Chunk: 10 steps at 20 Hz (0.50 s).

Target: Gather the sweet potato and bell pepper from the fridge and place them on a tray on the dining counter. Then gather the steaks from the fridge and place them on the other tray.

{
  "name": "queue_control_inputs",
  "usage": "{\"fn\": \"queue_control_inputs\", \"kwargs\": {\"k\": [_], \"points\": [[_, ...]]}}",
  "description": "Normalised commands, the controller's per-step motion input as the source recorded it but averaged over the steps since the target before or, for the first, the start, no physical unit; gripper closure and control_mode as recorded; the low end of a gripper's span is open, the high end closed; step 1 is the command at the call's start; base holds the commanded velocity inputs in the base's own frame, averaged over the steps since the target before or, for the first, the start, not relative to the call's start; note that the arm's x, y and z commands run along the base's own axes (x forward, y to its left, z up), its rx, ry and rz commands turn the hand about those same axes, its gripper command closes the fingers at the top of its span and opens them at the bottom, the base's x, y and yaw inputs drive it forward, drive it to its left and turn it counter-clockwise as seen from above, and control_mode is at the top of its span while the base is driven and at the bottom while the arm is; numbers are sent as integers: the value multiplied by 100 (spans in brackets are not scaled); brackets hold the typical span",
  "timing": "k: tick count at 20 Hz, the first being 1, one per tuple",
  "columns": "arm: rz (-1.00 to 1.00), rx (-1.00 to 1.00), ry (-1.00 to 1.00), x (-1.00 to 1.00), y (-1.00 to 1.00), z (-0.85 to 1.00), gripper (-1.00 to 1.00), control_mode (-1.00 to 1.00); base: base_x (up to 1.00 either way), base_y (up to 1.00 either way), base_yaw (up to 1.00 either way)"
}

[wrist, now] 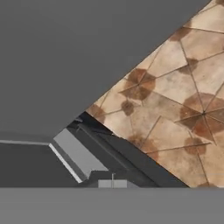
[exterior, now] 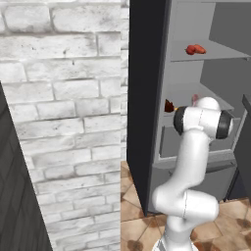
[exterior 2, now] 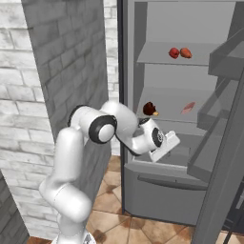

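Since the tall plain grey fridge stands open with its door swung off to the right, everything inside is easy to see. On the upper grey shelf sit two small things side by side, nearly touching: the small rounded bright red bell pepper on the left, and a more orange-brown lump next to it, which I'd guess is the sweet potato. One shelf down there's a dark red-brown thing with a yellowish tip that I can't identify, and a flat pinkish piece further right, maybe one of the steaks.

Handling-wise, my read on the pepper: light, hollow, firm but smooth-skinned, so it could roll or squirt out of a two-finger pinch. I'd take it across the widest part of the body, squarely at the middle, not by the stem end and not too hard. With its neighbour so close, the fingers need to come in front-to-back rather than between the two.

As for the white arm's two-finger gripper, it's down low in front of the lower part of the fridge, well below the pepper shelf. In the hand view the small fingertips are pressed together, fully closed, with nothing held and nothing touched. That camera looks past the grey fridge at the brown patterned floor tiles. So no pickup is under way yet, I'd say.
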Motion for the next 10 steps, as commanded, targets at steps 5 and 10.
{"fn": "queue_control_inputs", "kwargs": {"k": [5, 10], "points": [[6, 26, -66, -63, 2, 97, 100, -100, 0, 0, 0], [-22, 22, -53, -64, 16, 100, 100, -100, 0, 0, 0]]}}
